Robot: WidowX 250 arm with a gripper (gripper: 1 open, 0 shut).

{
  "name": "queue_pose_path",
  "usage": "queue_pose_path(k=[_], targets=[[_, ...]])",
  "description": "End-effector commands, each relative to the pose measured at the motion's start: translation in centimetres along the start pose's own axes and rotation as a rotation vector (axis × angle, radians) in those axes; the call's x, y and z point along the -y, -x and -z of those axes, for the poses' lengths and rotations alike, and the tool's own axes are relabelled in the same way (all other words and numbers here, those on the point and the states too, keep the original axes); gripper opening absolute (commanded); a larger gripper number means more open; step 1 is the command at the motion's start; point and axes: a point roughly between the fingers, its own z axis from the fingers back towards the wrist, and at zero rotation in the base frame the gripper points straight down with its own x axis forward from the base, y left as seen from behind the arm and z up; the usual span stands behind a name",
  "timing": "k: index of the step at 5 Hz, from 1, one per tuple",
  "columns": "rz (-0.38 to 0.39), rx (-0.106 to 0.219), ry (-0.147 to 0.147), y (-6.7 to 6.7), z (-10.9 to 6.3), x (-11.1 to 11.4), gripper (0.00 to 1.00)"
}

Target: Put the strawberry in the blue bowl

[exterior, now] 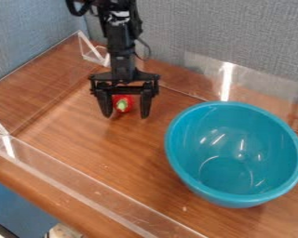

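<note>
One strawberry [122, 105] seemingly between claw [126, 111] fingertips

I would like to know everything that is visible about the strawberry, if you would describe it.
The strawberry is a small, red, rounded piece with a green patch on the side facing the camera. Its material cannot be told. It sits on the brown wooden table, outside the blue bowl. The open gripper has a finger on each side of it; contact cannot be made out.

Wooden table [101, 147], strawberry [123, 104], blue bowl [235, 153] (glossy)
</note>
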Motion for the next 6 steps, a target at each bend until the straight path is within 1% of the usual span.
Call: queue_pose_path(k=[1,2,3,5,6], targets=[[-0.019,0.053,0.013,-1.0,-0.8,0.5,1.00],[-0.026,0.055,0.013,-1.0,-0.2,1.0,0.00],[-0.028,0.057,0.011,-0.6,-0.2,1.4,0.00],[0.024,0.063,0.004,0.3,-2.5,-0.6,0.00],[-0.027,0.067,0.004,0.5,-3.2,-1.3,0.00]])
